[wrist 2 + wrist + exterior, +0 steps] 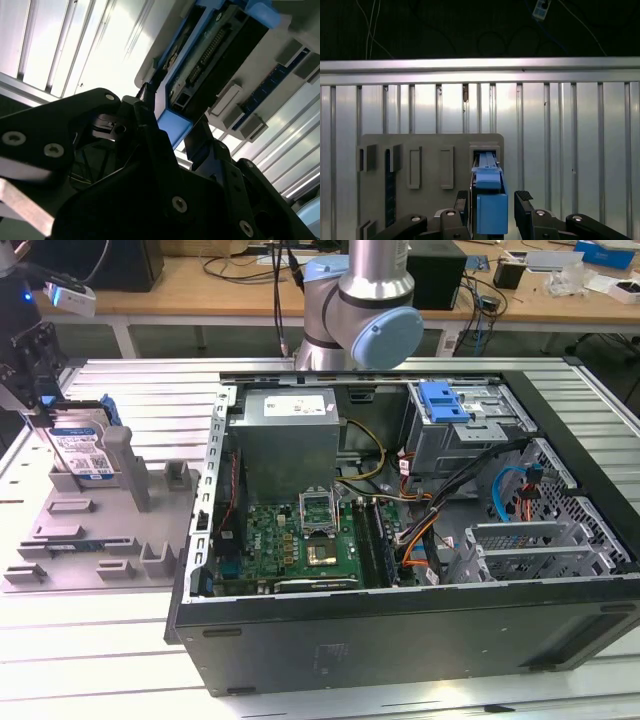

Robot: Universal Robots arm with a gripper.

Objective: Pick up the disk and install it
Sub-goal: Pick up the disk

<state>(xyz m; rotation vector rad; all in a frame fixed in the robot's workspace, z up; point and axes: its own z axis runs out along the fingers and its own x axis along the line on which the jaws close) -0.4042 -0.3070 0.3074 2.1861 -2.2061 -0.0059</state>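
At the exterior view's left, disk (pixel 82 452) stands on edge in grey rack (pixel 60 530). Gripper (pixel 492 197) straddles its blue frame (pixel 490 212), fingers (pixel 526 200) spread, not clamped. Likely rigid, weighty, shock-sensitive; best gripped on the frame's flat sides.

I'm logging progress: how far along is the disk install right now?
Done: the hand sits over the disk, which stands upright in the grey rack. In hand: nothing gripped yet; the fingers straddle its blue carrier with a gap on one side. Left: grip, lift and install; the disk is outside the open computer case.
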